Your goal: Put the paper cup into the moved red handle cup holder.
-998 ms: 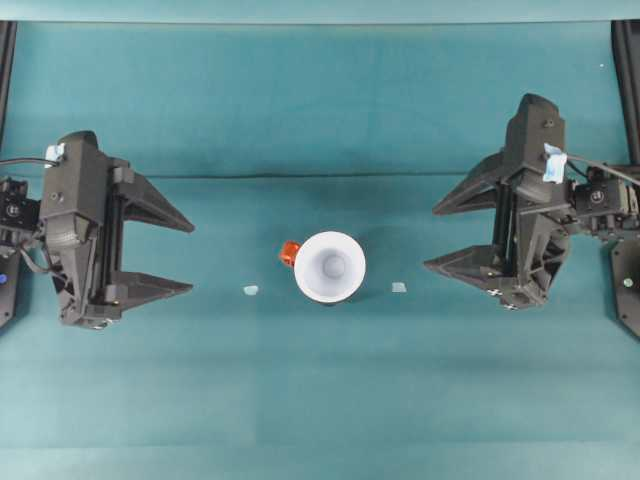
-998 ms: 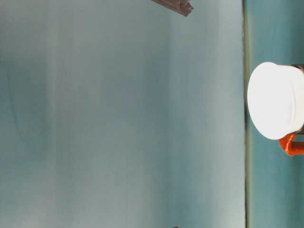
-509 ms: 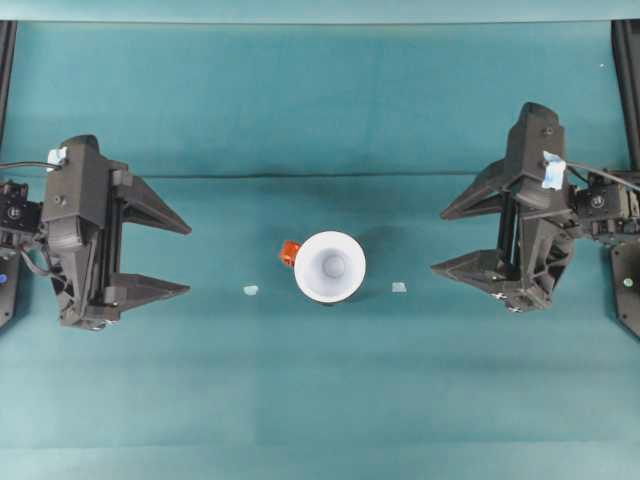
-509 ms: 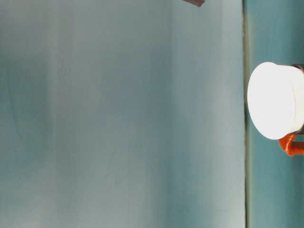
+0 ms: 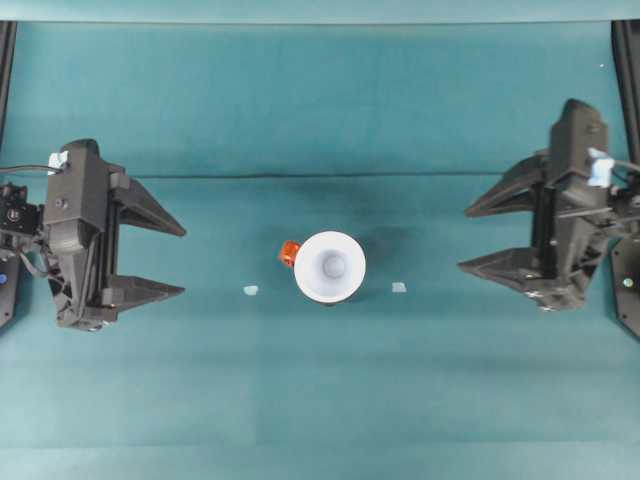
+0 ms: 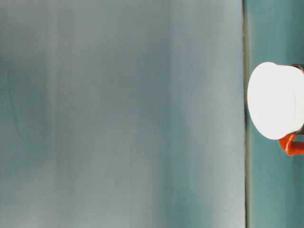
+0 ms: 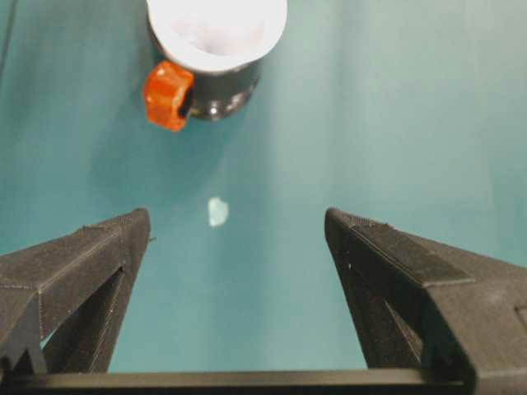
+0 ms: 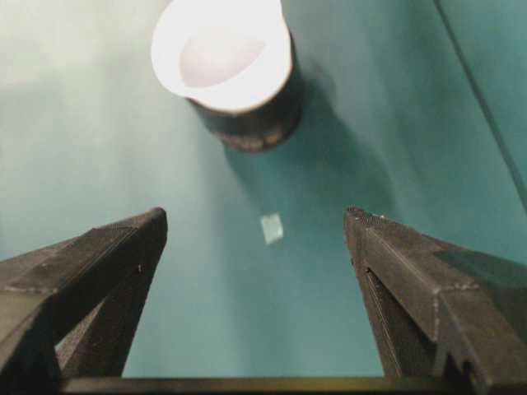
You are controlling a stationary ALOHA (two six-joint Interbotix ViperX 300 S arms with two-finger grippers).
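You find no readable text, label, brand or number anywhere here: the paper cup (image 5: 330, 266) is plain white, and nothing printed shows on the table (image 5: 320, 380).

Teal bench (image 5: 330, 400), two pale scraps on it

One small whitish scrap (image 5: 250, 290) lies toward the left side of the bench and a second, squarer scrap (image 5: 399, 287) lies toward the right, well apart and roughly level with each other. A dark seam (image 5: 330, 176) runs across the cloth farther back, and black frame rails (image 5: 622, 70) stand at the far corners.
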